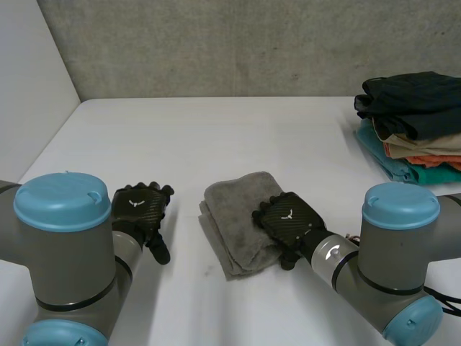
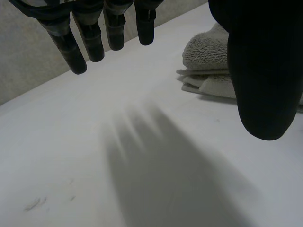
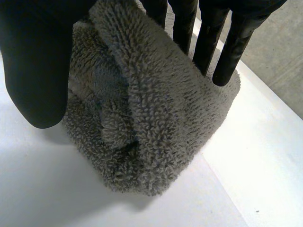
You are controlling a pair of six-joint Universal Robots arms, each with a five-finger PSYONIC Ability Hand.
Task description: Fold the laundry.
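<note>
The right hand (image 3: 33,71) is open over the grey towel (image 1: 234,216): its fingers (image 3: 206,47) lie straight along the top of the bundle and its thumb sits against the near side, so the thick fold lies between them. In the head view this hand is at the towel's 4 o'clock corner. The towel lies folded into a small, plump block near the middle of the white table (image 1: 216,137). The left hand (image 1: 140,209) hovers over bare table at 9 o'clock from the towel, near but apart from it, fingers relaxed and spread, holding nothing. A stack of folded clothes (image 1: 414,122) sits well apart at 2 o'clock.

The towel looks like looped terry, so I judge it light, soft and limp, with a grippy nap that won't slip but layers that could slide apart or sag if it is lifted from one corner. The best hold is probably across the whole thickness at a folded edge, with the free hand supporting the 9 o'clock side
</note>
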